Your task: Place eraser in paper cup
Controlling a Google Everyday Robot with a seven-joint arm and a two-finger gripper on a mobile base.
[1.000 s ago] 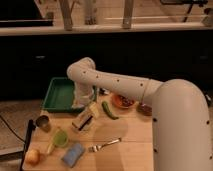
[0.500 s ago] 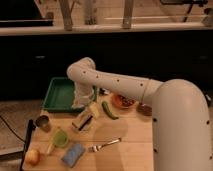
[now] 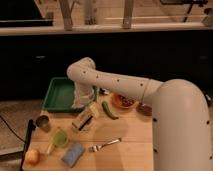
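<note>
My white arm bends at an elbow above the wooden table (image 3: 130,135) and points down. My gripper (image 3: 83,106) hangs at the tray's right edge, above the bare table. A blue rectangular block (image 3: 73,154), possibly the eraser, lies near the table's front left, apart from the gripper. A light green cup (image 3: 61,137) stands upright just above that block. A small grey cup (image 3: 43,121) stands at the left edge.
A green tray (image 3: 60,94) sits at the back left. A green vegetable (image 3: 109,110), a red bowl (image 3: 122,101) and a dark bowl (image 3: 145,108) lie to the right. A fork (image 3: 105,145) lies mid-front, a yellow fruit (image 3: 32,156) at the front left corner.
</note>
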